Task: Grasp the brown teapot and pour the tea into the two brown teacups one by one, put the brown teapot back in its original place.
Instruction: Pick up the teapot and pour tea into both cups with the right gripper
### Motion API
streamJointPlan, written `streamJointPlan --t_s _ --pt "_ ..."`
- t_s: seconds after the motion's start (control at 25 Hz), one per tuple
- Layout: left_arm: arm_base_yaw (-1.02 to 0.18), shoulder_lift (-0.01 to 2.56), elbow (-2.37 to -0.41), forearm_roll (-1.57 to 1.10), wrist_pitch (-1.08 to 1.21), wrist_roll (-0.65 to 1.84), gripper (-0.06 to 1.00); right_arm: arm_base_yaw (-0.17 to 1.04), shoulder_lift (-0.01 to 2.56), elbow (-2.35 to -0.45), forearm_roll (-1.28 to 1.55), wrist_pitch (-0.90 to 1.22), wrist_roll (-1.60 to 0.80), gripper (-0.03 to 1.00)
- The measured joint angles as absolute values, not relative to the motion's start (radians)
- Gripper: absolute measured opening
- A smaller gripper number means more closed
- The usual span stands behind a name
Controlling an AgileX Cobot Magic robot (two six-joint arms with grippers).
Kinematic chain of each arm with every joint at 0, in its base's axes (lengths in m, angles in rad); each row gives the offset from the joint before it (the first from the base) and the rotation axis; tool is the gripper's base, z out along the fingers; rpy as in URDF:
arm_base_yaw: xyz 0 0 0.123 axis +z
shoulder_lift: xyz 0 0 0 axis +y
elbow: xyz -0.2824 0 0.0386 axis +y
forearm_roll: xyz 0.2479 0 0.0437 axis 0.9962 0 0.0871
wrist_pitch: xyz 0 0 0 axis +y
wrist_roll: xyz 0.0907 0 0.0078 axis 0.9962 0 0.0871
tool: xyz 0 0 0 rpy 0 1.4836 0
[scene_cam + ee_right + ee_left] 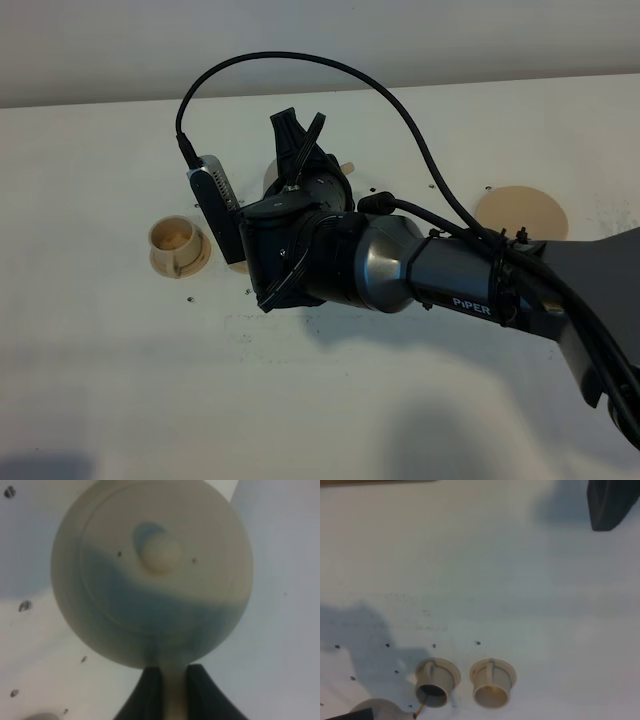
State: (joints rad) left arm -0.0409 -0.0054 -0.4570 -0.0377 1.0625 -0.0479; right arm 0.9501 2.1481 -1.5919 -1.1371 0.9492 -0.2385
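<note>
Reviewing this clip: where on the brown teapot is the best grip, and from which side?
The handle, approached from the handle side with a finger on each face. The brown teapot has a wide domed body and a small round knob, probably poor for narrow jaws; the handle is a thin strip. The right gripper is shut on it exactly so.

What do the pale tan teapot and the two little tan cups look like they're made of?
The squat domed pale tan teapot: probably moulded plastic or unglazed ceramic; even matte colour, no glare, neat concentric lid ridge. The two small pale tan cylindrical teacups: same uniform matte tan, thin even walls, so likely plastic, though the pictures cannot settle it.
</note>
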Motion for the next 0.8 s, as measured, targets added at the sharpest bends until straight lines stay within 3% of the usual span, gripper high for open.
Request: streamJointPlan --t_s 0.8 --pt "-0.041 -0.005 -0.457 -0.038 1.063 -0.048 0.33 0.96 2.148 -1.592 -1.148 0.952 -0.262 0.1"
